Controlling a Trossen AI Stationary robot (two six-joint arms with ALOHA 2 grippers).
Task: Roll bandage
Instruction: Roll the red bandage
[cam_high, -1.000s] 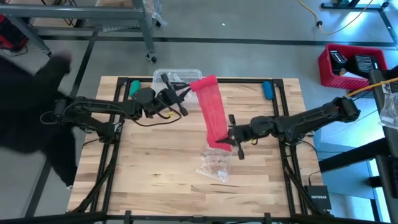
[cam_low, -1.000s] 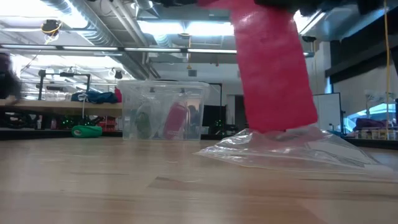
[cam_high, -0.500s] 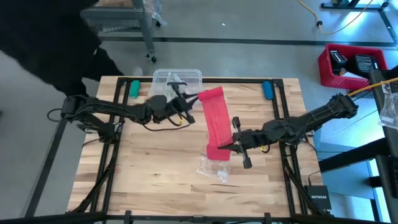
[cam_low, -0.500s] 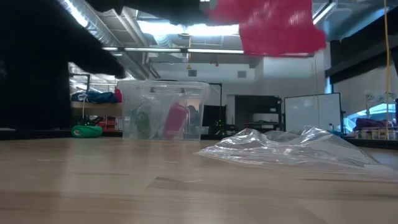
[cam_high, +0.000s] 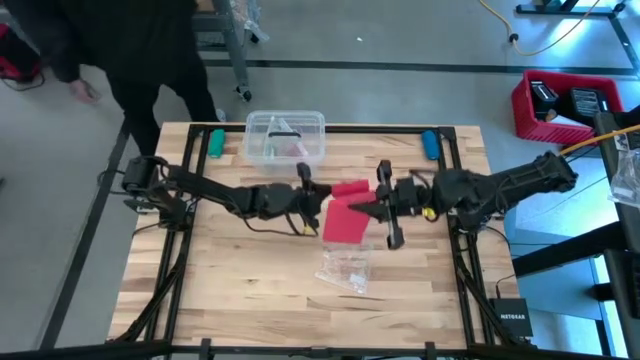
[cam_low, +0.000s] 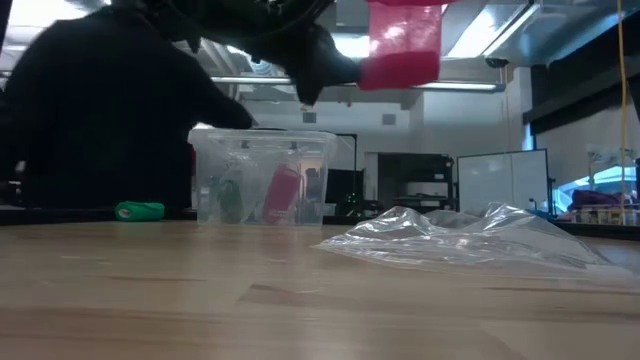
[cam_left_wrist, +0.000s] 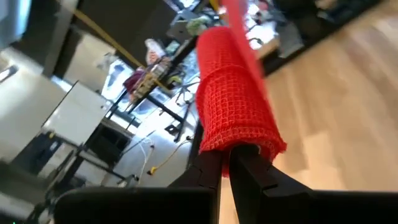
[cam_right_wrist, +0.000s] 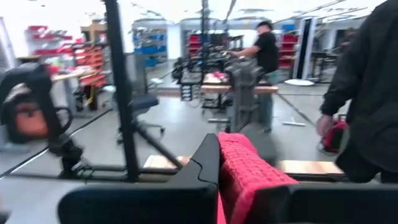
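The red-pink bandage (cam_high: 343, 222) hangs in the air over the middle of the table, between my two grippers. Seen from the low view, the bandage (cam_low: 400, 45) is high above the tabletop and touches nothing below. My left gripper (cam_high: 318, 208) reaches in from the table's left and is shut on one end. My right gripper (cam_high: 368, 208) comes in from the right and is shut on the other end. Both point roughly level. My left gripper pinches one end edge of the bandage (cam_left_wrist: 239, 144) between its two shut fingers, coming level from the table's left. The strip runs away from the fingers, lifted clear of the table. My right gripper pinches the bandage's other end (cam_right_wrist: 239, 165) between its two fingers, level from the table's right. The cloth bunches beside one finger (cam_right_wrist: 208, 162) and hangs clear of the table.
A crumpled clear wrapper (cam_high: 345, 265) lies on the table under the bandage. A clear plastic box (cam_high: 285, 137) stands at the far edge. A green thing (cam_high: 215, 142) and a blue thing (cam_high: 430, 143) lie at the far corners. A person in black (cam_high: 150, 50) stands beyond the far left corner.
My left gripper has come down and moved toward the near and right side, rolling as it went. My right gripper has risen. The bandage, earlier a long strip whose lower end hung down to the wrapper, is now lifted clear and drawn together short between the two grippers.
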